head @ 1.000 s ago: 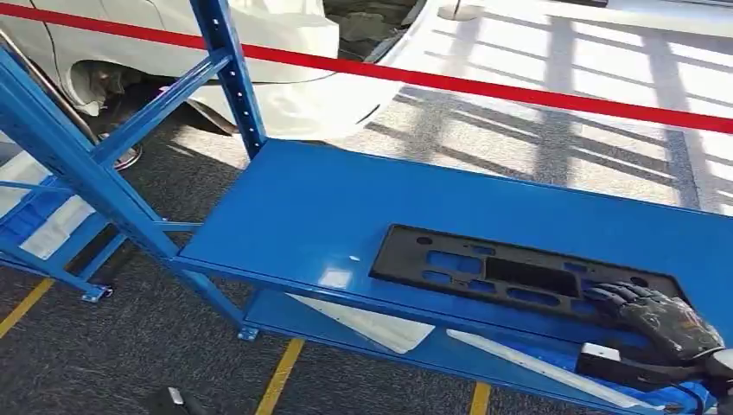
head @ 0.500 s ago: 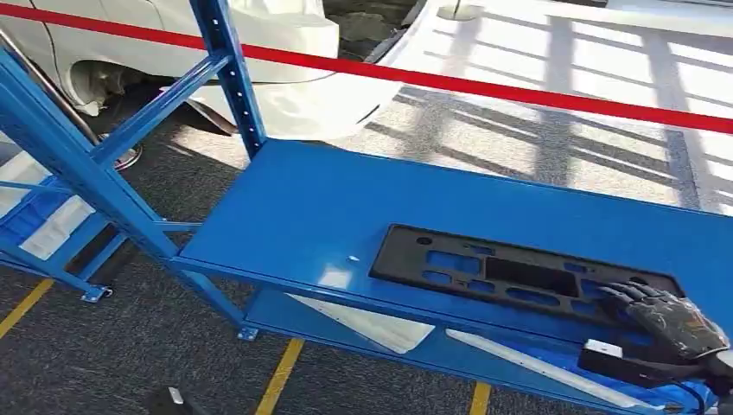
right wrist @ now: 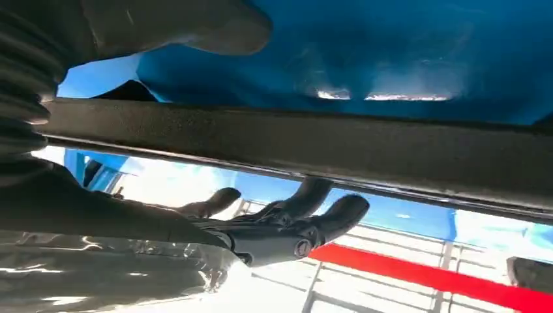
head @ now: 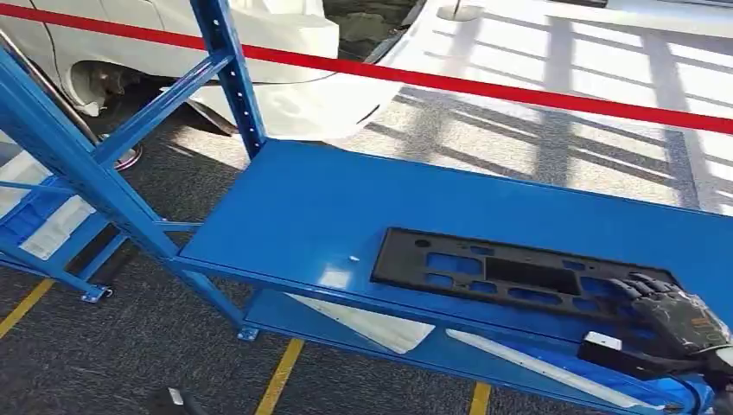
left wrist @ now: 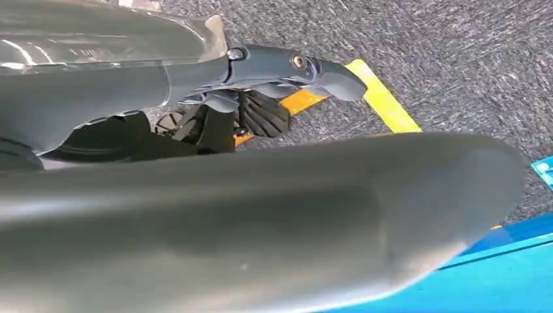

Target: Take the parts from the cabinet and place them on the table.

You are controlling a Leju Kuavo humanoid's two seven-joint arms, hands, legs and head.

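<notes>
At the far left of the head view, the blue upright posts [head: 226,73] of the shelving rack are seen, with grey carpet and yellow floor lines [head: 278,378] below them. A red barrier tape [head: 484,86] is stretched across the background, beyond the rack. The blue shelf [head: 346,207] takes up the middle of the view, and a flat black panel [head: 501,272] pierced with rectangular openings is laid flat on it, along the front edge toward the right end. At the shelf's front right corner, the right hand [head: 678,316] is placed on the panel's right end, its dark fingers [head: 644,285] laid over the top face; in the right wrist view the thumb is seen on one side of the panel's edge [right wrist: 326,143] and the fingers [right wrist: 313,222] on the other, slightly apart from each other, so the panel is clasped between them. The left hand [left wrist: 261,111] is hung over the carpet beside a yellow line, and whether its fingers are apart or together cannot be told.
</notes>
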